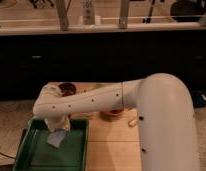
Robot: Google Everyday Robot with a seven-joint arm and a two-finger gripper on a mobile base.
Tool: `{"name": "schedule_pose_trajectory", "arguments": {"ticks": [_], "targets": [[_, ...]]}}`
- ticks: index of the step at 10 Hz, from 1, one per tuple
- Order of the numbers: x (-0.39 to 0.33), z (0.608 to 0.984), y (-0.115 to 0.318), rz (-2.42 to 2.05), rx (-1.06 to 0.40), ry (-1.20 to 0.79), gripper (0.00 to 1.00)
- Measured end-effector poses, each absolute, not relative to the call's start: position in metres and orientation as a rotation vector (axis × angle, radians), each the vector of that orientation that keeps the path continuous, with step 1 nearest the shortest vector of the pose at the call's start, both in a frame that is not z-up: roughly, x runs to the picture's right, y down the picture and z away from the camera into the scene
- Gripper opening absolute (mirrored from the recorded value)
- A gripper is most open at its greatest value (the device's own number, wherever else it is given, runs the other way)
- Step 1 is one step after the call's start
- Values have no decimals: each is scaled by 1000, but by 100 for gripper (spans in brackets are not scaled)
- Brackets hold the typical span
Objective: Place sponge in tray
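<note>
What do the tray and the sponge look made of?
The tray is dark green, smooth and slightly glossy with a moulded raised rim, so probably plastic. The sponge is a pale blue-grey matte block, likely soft foam, though that is not certain. It sits just under the gripper, over the tray's far end.

The white arm (96, 101) covers the top of the end effector (58, 125), low over the large shallow dark green plastic tray (27, 150), whose near side the lower edge cuts off. Whether it touches the small pale blue-grey sponge (57, 139) is unclear.
</note>
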State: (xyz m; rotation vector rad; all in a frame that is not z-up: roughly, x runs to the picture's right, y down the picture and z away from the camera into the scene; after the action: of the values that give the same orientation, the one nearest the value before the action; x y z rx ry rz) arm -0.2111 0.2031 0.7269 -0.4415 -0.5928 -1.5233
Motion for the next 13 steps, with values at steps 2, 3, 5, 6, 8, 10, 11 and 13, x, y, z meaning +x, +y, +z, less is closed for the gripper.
{"name": "schedule_pose_trajectory", "arguments": {"ticks": [2, 3, 5, 6, 8, 10, 11, 13], "targets": [[-217, 725, 203, -1554, -413, -631, 80], [-220, 724, 203, -1567, -402, -647, 80], [-223, 723, 202, -1589, -389, -676, 80], [-224, 723, 201, -1597, -381, -689, 80], [-225, 723, 199, -1606, -361, -713, 80], [-224, 723, 197, -1609, -352, -725, 80], [-224, 723, 197, -1609, -351, -725, 80], [-225, 723, 197, -1610, -351, -726, 80]]}}
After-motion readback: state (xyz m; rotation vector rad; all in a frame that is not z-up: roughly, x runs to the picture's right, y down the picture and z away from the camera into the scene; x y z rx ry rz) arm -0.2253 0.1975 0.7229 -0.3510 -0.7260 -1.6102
